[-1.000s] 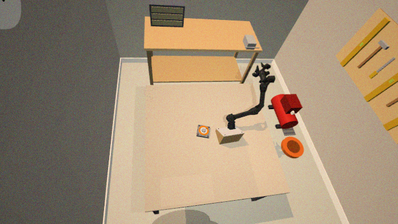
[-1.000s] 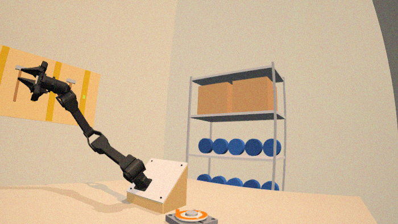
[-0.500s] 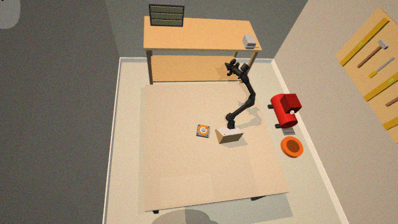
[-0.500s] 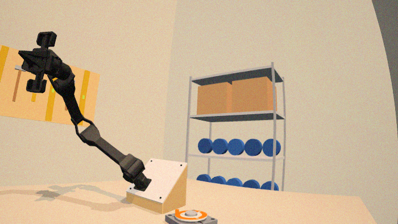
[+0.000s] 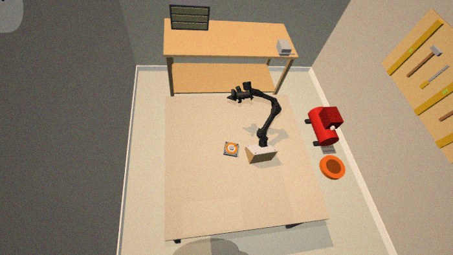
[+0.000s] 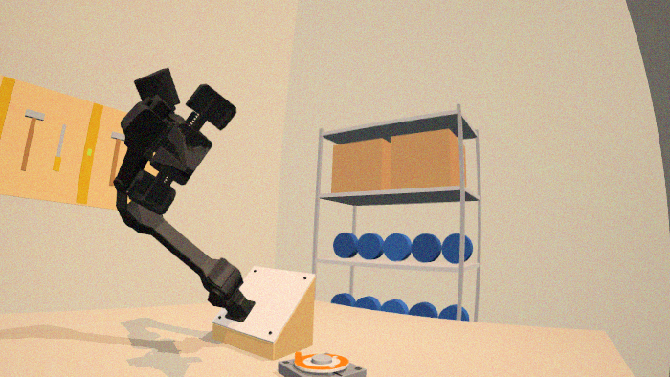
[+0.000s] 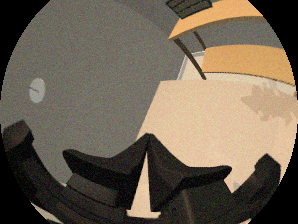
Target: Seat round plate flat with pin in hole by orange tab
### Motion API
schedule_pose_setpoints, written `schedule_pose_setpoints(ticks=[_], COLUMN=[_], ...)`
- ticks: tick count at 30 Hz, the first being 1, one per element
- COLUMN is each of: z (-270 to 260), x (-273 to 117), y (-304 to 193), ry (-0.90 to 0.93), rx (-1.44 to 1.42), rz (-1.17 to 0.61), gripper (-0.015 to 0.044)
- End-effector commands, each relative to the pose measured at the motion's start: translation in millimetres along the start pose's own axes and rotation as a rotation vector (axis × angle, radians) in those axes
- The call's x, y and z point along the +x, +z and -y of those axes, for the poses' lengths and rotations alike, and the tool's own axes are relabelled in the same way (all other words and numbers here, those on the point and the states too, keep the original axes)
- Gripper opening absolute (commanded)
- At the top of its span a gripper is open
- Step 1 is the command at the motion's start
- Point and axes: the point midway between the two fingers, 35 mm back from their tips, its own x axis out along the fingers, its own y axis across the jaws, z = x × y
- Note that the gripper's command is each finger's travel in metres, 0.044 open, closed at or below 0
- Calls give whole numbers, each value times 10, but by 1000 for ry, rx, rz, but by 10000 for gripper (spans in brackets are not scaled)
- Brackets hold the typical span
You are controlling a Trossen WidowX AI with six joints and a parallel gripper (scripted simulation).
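The round plate (image 5: 227, 148) (image 6: 344, 363), with an orange ring and a pale rim, sits around the grey post (image 5: 232, 147) (image 6: 322, 358) on the square grey base (image 5: 235, 155) (image 6: 286, 369). Its orange tab (image 6: 298, 357) stands up at the left of the plate in the exterior view. The pin and the hole beside the tab cannot be made out, and the plate's tilt is too small to judge. My gripper (image 5: 228, 97) (image 6: 183, 152) (image 7: 148, 136) is shut and empty, its fingertips meeting in the wrist view. It is high above the table, far from the plate and not touching it.
The arm's wedge-shaped mount (image 5: 263, 156) (image 6: 294, 330) stands close beside the base. A wooden workbench (image 5: 226, 39) (image 7: 225, 17) stands beyond the table's far edge. A red tank-like machine (image 5: 318, 126) and an orange ring-shaped object (image 5: 323, 168) are beside the table.
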Motion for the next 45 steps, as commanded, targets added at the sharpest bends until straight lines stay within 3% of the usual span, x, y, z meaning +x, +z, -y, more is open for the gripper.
schedule_pose_setpoints(ticks=[1,3,9,11,17,26,45], z=[3,20,357,427,1231,1464,1854], x=[291,354,488,468,38,-121,138], y=[-691,-902,-2276,-2436,-3456,-3590,-3711], ry=[-71,-92,-239,-258,-448,-503,-504], rx=[-153,-203,-581,-635,-1149,-1294,-1295], rz=[-174,-226,-571,-615,-967,-1045,-1044], gripper=[0,0,0,0,0,0,0])
